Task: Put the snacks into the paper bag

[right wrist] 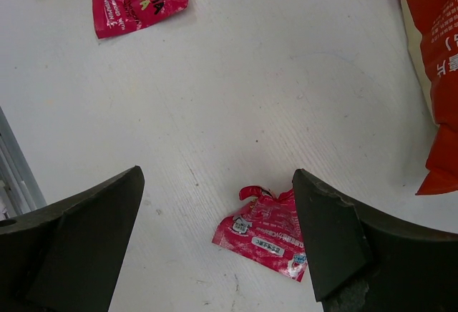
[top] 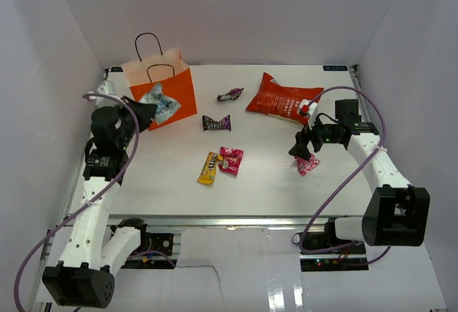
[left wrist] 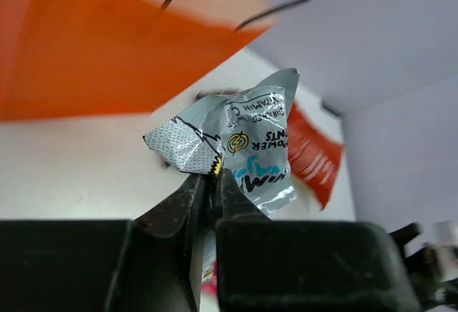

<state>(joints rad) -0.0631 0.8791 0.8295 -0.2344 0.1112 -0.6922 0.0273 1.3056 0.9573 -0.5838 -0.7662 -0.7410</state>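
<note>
My left gripper (top: 149, 112) is shut on a silver-blue packet (top: 161, 102), held in the air in front of the upright orange paper bag (top: 182, 97). In the left wrist view the packet (left wrist: 247, 140) sticks up from the closed fingertips (left wrist: 211, 183), with the bag (left wrist: 100, 61) behind. My right gripper (top: 306, 151) is open, low over a small pink packet (top: 308, 164) that lies between its fingers in the right wrist view (right wrist: 265, 232). The red chip bag (top: 281, 99), a purple packet (top: 230, 95), a dark packet (top: 216, 122), a yellow packet (top: 208, 167) and a pink packet (top: 231, 159) lie on the table.
White walls close in the white table (top: 265, 190) on three sides. The red chip bag edge (right wrist: 433, 54) is just beyond my right gripper. The table's front rail (top: 236, 220) runs along the near edge.
</note>
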